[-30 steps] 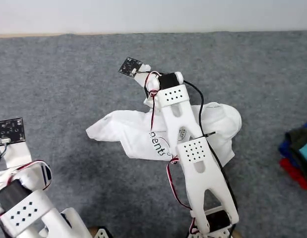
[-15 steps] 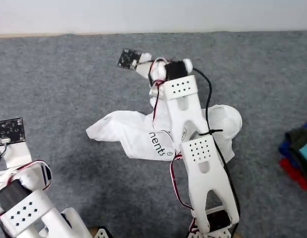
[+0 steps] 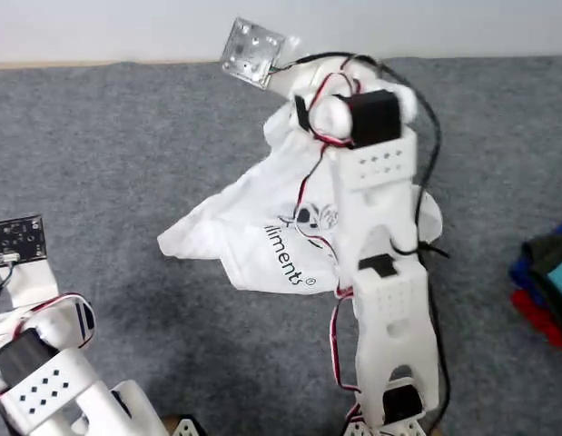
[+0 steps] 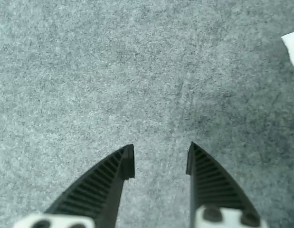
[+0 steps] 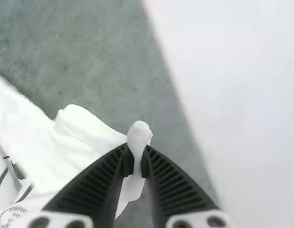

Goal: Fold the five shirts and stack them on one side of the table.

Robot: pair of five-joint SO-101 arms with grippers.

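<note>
The white shirt (image 3: 262, 241) lies crumpled near the middle of the grey worktop (image 3: 99, 136) — its print faces up, and one part runs toward 12 o'clock, where it is pinched. The right fingers (image 5: 106, 178) are clamped together on a small bunch of that white cloth. In the right wrist view the bunch pokes out past the fingertips, more of the shirt spreads beside them over the grey surface, and a pale wall (image 3: 126, 27) stands beyond.

The right arm (image 3: 389, 300) stretches from the 6 o'clock edge, across the shirt's 3 o'clock side, to the far 12 o'clock edge of the worktop, covering part of the cloth.

The left arm (image 3: 44, 381) sits at the 8 o'clock corner, well apart from the shirt. The left fingers (image 4: 111, 173) stand apart with nothing between them — grey worktop lies under them, and a white corner of cloth shows farther off.

At the 3 o'clock edge lies a pile of clothes (image 3: 546, 277) in dark, blue, red and teal, well apart from the white shirt.
</note>
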